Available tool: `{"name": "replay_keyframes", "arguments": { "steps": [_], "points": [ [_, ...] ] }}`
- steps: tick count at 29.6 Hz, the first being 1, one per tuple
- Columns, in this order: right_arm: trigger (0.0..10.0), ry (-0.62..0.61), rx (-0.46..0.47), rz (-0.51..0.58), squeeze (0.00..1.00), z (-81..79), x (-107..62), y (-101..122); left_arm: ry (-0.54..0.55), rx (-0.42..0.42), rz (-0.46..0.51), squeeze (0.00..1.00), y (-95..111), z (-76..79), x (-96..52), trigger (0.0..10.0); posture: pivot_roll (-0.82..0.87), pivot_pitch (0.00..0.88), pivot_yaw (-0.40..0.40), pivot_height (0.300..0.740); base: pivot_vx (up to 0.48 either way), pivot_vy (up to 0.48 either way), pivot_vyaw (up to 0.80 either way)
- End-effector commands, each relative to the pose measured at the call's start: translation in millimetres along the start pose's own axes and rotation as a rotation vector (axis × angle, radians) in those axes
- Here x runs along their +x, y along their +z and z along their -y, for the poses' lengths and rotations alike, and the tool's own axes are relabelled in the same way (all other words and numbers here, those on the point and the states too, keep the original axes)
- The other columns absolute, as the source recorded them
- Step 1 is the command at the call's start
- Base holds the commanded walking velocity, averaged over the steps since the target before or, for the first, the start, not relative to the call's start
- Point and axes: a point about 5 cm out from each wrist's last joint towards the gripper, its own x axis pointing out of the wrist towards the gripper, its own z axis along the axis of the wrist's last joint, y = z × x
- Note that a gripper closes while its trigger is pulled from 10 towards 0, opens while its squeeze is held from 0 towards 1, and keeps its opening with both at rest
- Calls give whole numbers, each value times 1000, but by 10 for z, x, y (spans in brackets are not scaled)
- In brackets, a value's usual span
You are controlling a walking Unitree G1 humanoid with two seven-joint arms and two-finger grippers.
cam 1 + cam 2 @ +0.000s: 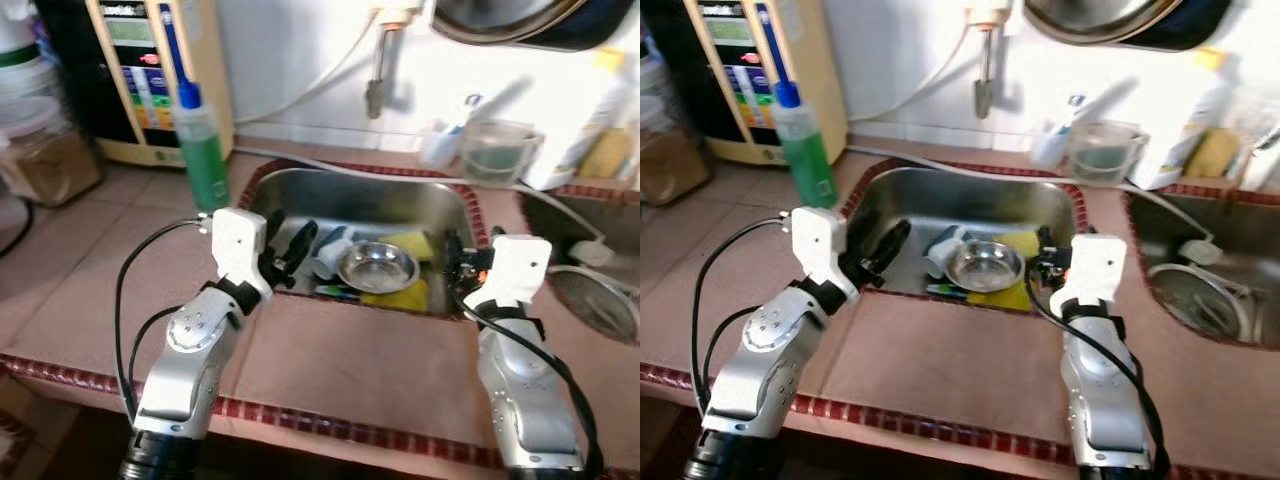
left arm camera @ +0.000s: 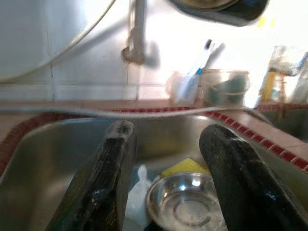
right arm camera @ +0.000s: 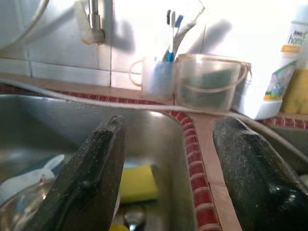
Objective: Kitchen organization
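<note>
Steel bowl (image 1: pixel 377 266) sits mid-frame in the sink (image 1: pixel 290 192), beside a yellow sponge (image 1: pixel 412 245), awaiting tidying. Both pincers hang wide and empty over the sink's near rim, left pincer (image 1: pixel 288 255) and right pincer (image 1: pixel 455 262) flanking it, seemingly poised to reach in.

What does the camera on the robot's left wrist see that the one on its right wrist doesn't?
The left wrist view alone shows the whole steel bowl lying in the sink, seen between that arm's open black fingers. The right wrist view alone shows a white bottle with a label on the counter. Both share the sink, the yellow sponge, the toothbrush cup and the clear tub beside it.
</note>
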Motion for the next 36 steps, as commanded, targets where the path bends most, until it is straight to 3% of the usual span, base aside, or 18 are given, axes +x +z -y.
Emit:
{"name": "replay_keyframes", "arguments": {
  "steps": [1,16,24,36],
  "points": [
    [10000,11,-3,19,0,-29,15,56,-2,5,17,0,58,-12,7,10000,-103,41,4,703,0,-416,0],
    [10000,11,-2,14,0,-30,9,49,-6,6,17,0,59,-7,14,10000,-104,40,4,703,0,-401,0],
    [10000,17,-4,13,0,-34,6,49,-8,-37,25,0,56,11,6,10000,-105,36,0,703,0,0,0],
    [10000,23,-5,11,0,-28,5,43,-6,-21,22,0,39,10,-3,10000,-106,30,-6,703,0,0,0]
  ]
}}
